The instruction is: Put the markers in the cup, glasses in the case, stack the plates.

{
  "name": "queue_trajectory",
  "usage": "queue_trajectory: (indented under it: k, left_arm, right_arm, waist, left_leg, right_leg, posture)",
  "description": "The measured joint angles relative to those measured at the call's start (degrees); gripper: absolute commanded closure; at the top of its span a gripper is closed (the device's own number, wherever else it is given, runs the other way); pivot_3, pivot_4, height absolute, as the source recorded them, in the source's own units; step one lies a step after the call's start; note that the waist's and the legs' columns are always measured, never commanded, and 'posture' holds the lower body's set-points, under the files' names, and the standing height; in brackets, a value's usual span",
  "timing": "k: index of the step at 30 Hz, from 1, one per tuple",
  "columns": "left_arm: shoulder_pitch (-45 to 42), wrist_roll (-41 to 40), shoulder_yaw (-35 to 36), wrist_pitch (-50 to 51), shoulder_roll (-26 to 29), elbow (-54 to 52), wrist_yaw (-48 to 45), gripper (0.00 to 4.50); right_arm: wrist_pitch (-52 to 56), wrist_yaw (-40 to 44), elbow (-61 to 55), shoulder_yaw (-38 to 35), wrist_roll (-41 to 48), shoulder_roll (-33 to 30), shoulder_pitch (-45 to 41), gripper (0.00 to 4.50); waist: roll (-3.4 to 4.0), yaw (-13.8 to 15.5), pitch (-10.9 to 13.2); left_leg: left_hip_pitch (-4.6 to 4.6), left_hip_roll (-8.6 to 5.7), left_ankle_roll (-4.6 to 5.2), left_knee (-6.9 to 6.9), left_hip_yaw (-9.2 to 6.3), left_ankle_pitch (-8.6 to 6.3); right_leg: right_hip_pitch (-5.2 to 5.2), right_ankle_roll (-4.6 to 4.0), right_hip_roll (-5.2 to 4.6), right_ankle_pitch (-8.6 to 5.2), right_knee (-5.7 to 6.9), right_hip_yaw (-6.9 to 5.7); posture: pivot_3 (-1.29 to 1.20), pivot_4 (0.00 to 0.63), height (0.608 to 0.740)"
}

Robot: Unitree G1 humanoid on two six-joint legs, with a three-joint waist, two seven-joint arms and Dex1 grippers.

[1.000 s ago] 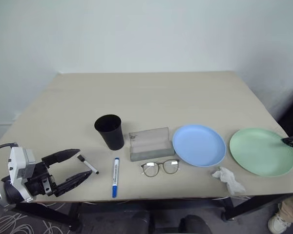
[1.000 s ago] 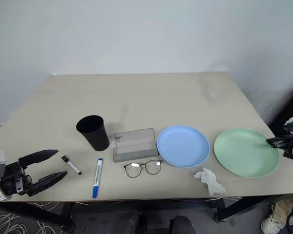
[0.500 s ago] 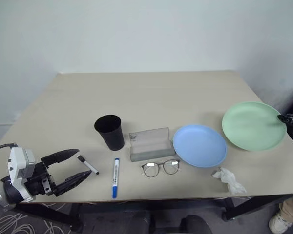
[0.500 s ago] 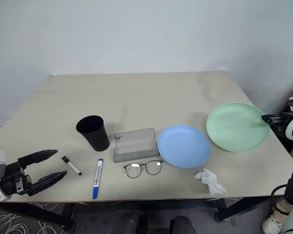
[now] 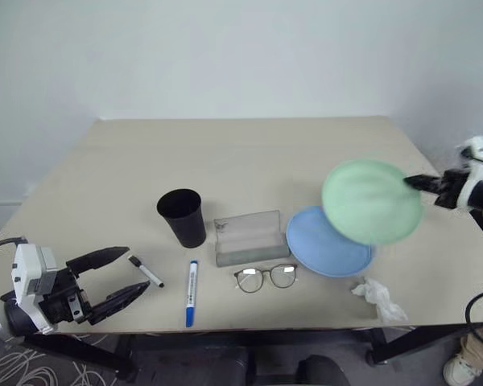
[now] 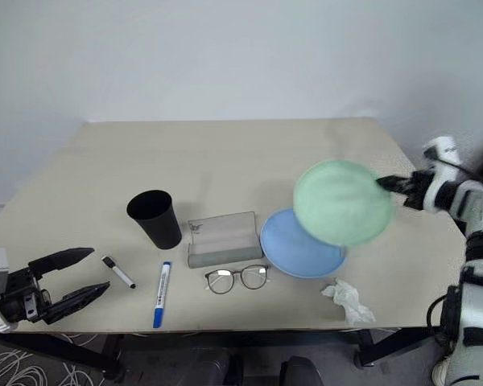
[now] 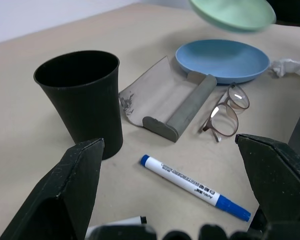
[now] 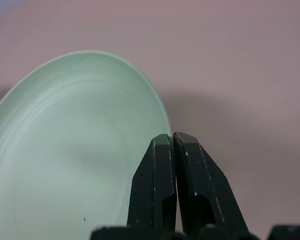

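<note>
My right gripper [image 5: 410, 183] is shut on the rim of the mint green plate [image 5: 370, 201]. It holds the plate tilted in the air, over the far right part of the light blue plate [image 5: 320, 249] on the table. The black cup [image 5: 183, 215] stands upright left of the open grey case [image 5: 249, 237]. The glasses [image 5: 264, 277] lie in front of the case. The blue-capped marker [image 5: 191, 292] lies near the front edge. The short black-ended marker [image 6: 119, 273] lies by the tips of my open left gripper [image 6: 101, 268], which holds nothing.
A crumpled white tissue [image 5: 377, 296] lies near the front edge, right of the glasses. The beige table [image 5: 249, 157] has free room across its far half, and a white wall stands behind it.
My right gripper has lifted the green plate off the table's right side and carried it left, up over the blue plate. The left gripper has stayed still.
</note>
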Motion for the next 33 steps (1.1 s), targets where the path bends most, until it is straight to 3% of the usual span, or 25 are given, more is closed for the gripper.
queue_trajectory:
  k: [5, 10, 31, 33]
  left_arm:
    - [0.6, 0.0, 0.0, -0.1, -0.1, 0.0, 0.0, 0.00]
    - [0.9, 0.0, 0.0, -0.3, -0.2, 0.0, 0.1, 0.00]
    - [1.6, 0.0, 0.0, -0.8, -0.4, -0.1, 1.0, 0.00]
    - [1.6, 0.0, 0.0, -0.8, -0.6, -0.1, 1.1, 0.00]
  right_arm:
    - [7.3, -2.4, -10.5, 2.1, 1.9, 2.3, 5.9, 4.49]
    - [10.3, -4.6, -14.4, 2.5, 3.1, 4.3, 6.5, 4.49]
    - [7.9, -12.0, -8.4, 4.8, 1.8, 6.8, 4.1, 4.49]
    - [7.7, -12.4, -8.2, 4.8, 1.8, 7.1, 3.9, 4.03]
  waist:
    - [0.02, 0.0, 0.0]
    - [0.01, -0.1, 0.0]
    - [-0.03, -0.1, 0.0]
    - [-0.03, -0.1, 0.0]
  left_leg:
    - [0.00, -0.02, 0.03, 0.00, 0.02, 0.02]
    - [0.01, -0.01, 0.03, -0.02, 0.00, 0.02]
    - [0.00, -0.01, 0.03, -0.03, 0.01, 0.02]
    - [0.00, -0.01, 0.03, -0.03, 0.01, 0.02]
  right_leg:
    - [-0.01, 0.03, -0.02, 0.01, 0.00, 0.03]
    - [-0.01, 0.12, -0.02, -0.03, 0.00, 0.02]
    - [-0.02, 0.01, -0.01, 0.04, -0.03, 0.03]
    - [-0.02, 0.01, -0.01, 0.03, -0.03, 0.02]
  posture:
    - [0.00, 0.000, 0.695]
    - [0.00, 0.000, 0.695]
    - [0.00, 0.000, 0.695]
    - [0.00, 0.000, 0.695]
